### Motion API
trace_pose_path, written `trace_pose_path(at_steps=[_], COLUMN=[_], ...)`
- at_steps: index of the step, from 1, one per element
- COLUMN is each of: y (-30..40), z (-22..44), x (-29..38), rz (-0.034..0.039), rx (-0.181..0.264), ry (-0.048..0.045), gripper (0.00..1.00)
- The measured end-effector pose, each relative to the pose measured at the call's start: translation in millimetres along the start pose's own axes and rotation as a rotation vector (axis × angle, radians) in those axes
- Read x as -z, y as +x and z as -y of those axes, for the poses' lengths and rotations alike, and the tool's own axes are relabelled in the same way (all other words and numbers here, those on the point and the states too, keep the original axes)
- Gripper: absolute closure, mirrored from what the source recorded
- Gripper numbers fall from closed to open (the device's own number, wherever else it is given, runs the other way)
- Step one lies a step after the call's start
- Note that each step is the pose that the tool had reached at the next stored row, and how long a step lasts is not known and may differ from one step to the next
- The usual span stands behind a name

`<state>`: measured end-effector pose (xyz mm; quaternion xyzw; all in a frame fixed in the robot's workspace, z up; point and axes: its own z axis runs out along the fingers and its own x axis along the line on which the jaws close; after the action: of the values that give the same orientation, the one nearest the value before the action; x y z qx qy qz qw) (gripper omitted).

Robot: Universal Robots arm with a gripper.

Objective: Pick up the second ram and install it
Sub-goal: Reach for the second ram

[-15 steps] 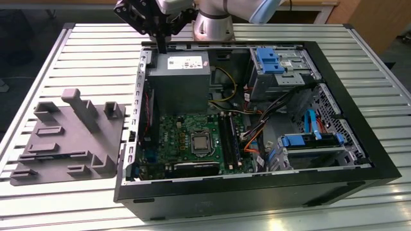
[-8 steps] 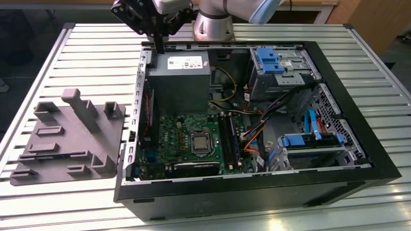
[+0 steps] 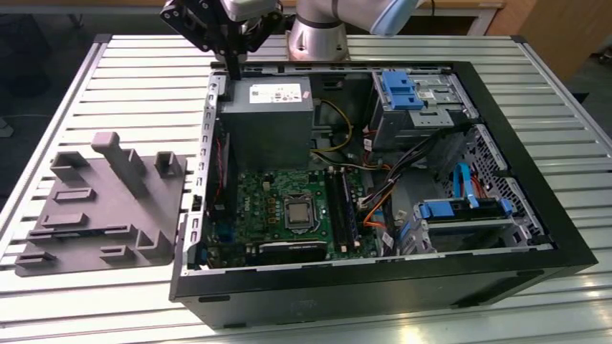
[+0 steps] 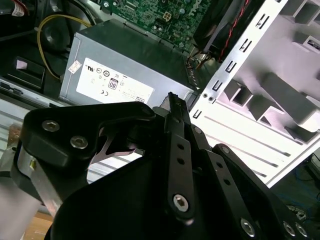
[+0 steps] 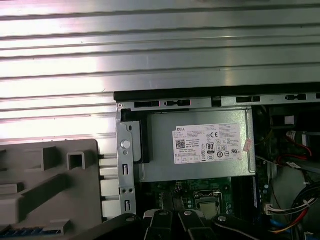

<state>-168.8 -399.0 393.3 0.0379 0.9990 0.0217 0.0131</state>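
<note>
**Exterior view.** The gripper hangs at the far rim of the open computer case, near the corner toward the exterior view's left. Its tips sit low beside the grey power supply. The claw is drawn together: the two fingers read as one thin dark line. Outside that corner the slatted table lies bare up to its far edge. Nearer the camera, the grey fixture takes up that side, its edge just beside the case wall. Inside the case, the motherboard lies next to the power supply. Its long black slots are hemmed in by cables toward the exterior view's right, and the blue drive cage stands beyond.

**Second wrist view.** The fingers meet at the tip over the power supply's corner, close to the perforated case wall. Nothing sits between them.

**First wrist view.** The case rim runs straight, with bare slats beyond it. A thin strip with bluish marks lies in the fixture, outside the case and off to one side of the gripper — this is taken to be the second ram. It is seen edge-on, so its board colour and chips cannot be made out.
</note>
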Motion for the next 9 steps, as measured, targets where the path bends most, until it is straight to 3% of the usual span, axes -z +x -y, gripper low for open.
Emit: trace_pose_path(at_steps=[9], y=[6.8], z=[0.5], x=[0.2], rz=[0.0], rx=[0.0], ry=[0.0], gripper=[0.89])
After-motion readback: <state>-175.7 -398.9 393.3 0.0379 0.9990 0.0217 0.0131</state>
